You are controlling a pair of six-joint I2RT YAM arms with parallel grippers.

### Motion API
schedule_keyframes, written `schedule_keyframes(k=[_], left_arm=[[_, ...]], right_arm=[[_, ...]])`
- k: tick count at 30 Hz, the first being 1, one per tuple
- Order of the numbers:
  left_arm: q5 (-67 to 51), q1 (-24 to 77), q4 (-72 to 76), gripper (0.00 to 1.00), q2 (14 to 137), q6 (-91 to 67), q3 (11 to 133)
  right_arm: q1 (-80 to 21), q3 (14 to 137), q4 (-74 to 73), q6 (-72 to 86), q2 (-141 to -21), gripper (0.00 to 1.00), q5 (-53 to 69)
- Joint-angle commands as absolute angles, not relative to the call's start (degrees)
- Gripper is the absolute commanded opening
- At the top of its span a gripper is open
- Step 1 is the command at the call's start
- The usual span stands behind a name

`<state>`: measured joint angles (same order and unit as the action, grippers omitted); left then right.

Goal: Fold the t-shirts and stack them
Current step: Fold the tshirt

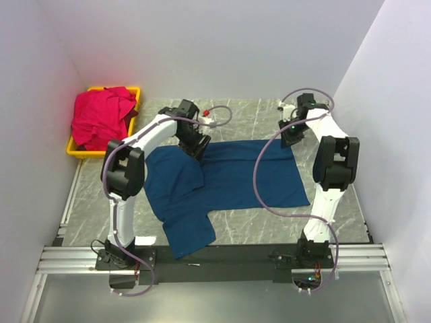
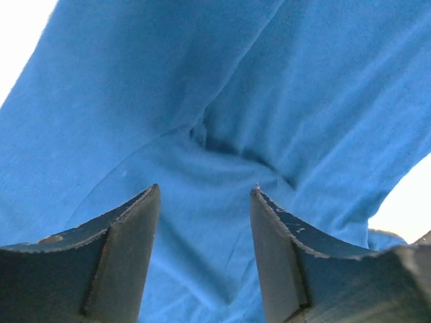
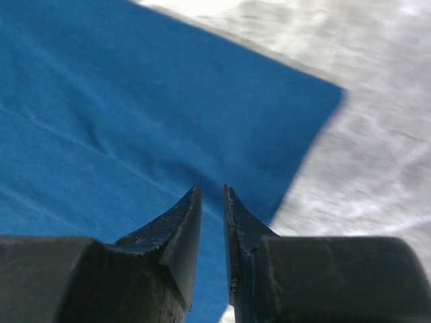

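Your left claw (image 2: pixel 205 192) is wide, both fingers spread and nothing between them. It sits low over the navy t-shirt (image 2: pixel 283 87), right where the cloth bunches into a small pucker. That spread makes sense: you need room to take a fold of fabric, not a single thin layer. From the top view it is on the far edge of the shirt, towards the collar end.

Your right claw (image 3: pixel 211 190) is narrow, the tips almost meeting with just a sliver of gap. I see nothing pinched there, though that view is smeared. It hangs over the shirt's far right corner, the bare table (image 3: pixel 377 155) just beyond the hem. So you have one claw at each end of the far edge, which reads to me as a set-up to lift that edge and bring it towards you.

The navy shirt lies spread across the middle of the table, body flat to the right, one sleeve reaching towards the near edge. The far side is already folded over, by my judgement. The red-pink t-shirt (image 1: pixel 101 116) is heaped in the yellow bin (image 1: pixel 77 153) at far left, well apart, waiting its turn.
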<state>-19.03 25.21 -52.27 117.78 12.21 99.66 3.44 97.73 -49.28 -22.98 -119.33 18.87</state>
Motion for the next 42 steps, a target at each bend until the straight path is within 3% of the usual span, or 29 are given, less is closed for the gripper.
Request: schedule_keyframes(k=[1,17,23,27,29,38,40,42], left_arm=[[-18.3,27.2,-49.3,0.61,118.8,10.9,102.2],[-15.3,28.4,-43.3,0.5,123.6,10.4,101.5],[-16.1,29.0,-44.0,0.31,124.5,11.1,101.1],[-16.8,29.4,-44.6,0.07,123.2,11.7,100.0],[-16.8,29.4,-44.4,0.0,121.9,12.0,98.4],[-16.7,29.5,-44.7,0.01,117.9,13.6,92.6],[-16.8,29.5,-44.6,0.09,118.2,13.4,92.2],[-17.3,29.4,-44.8,0.28,117.8,13.3,92.2]], right_arm=[[2.5,97.0,-48.3,-23.9,-119.3,0.26,17.1],[2.5,95.7,-46.9,-22.9,-125.1,0.15,9.8],[2.5,95.7,-46.8,-22.9,-125.3,0.14,9.0],[2.5,96.3,-47.3,-22.8,-125.6,0.14,9.1],[2.5,96.3,-47.5,-22.8,-125.5,0.15,9.1],[2.8,95.9,-48.0,-23.1,-124.9,0.21,8.5],[2.8,95.8,-48.4,-23.5,-124.6,0.22,8.4],[2.8,96.0,-49.0,-23.8,-124.5,0.23,8.6]])
